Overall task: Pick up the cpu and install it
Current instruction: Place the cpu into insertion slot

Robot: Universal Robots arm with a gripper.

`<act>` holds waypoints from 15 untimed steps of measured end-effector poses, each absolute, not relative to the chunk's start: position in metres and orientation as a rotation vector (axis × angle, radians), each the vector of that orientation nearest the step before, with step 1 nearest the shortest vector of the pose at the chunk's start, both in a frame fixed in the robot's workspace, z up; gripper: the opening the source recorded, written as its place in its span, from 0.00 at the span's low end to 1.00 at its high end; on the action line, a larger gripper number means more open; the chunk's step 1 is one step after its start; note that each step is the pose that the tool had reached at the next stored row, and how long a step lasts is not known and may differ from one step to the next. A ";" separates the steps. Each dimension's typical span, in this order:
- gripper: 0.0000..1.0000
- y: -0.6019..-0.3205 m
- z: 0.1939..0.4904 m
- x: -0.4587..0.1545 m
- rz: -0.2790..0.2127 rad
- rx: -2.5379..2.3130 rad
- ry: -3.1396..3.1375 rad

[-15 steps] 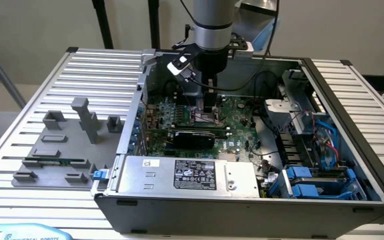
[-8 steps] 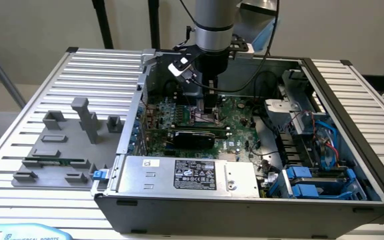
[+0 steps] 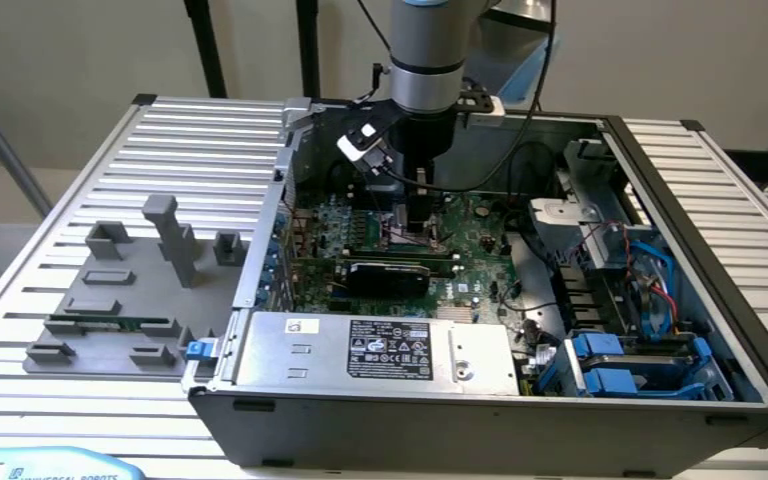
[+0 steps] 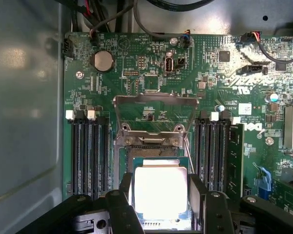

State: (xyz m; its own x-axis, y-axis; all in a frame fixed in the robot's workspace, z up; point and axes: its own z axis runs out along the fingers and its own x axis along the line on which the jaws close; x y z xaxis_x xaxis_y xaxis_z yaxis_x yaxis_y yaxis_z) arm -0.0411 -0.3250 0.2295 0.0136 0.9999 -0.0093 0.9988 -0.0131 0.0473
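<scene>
Jaws set wide, clamped on the cpu (image 4: pixel 160 191) by two sides, directly over open socket (image 4: pixel 154 151) on green board (image 4: pixel 136 68).

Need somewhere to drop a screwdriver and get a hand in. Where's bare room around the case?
Free: the bare table slats behind the grey tray, and the slat strip on the exterior view's right of the case. Crowded: the board around the gripper holding the cpu, and the cables and blue drive bays beside it.
</scene>
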 end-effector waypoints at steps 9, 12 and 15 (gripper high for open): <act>0.55 -0.319 0.218 -0.040 0.034 2.211 2.182; 0.55 -0.317 0.214 -0.040 0.028 2.214 2.185; 0.55 -0.317 0.211 -0.038 0.021 2.217 2.188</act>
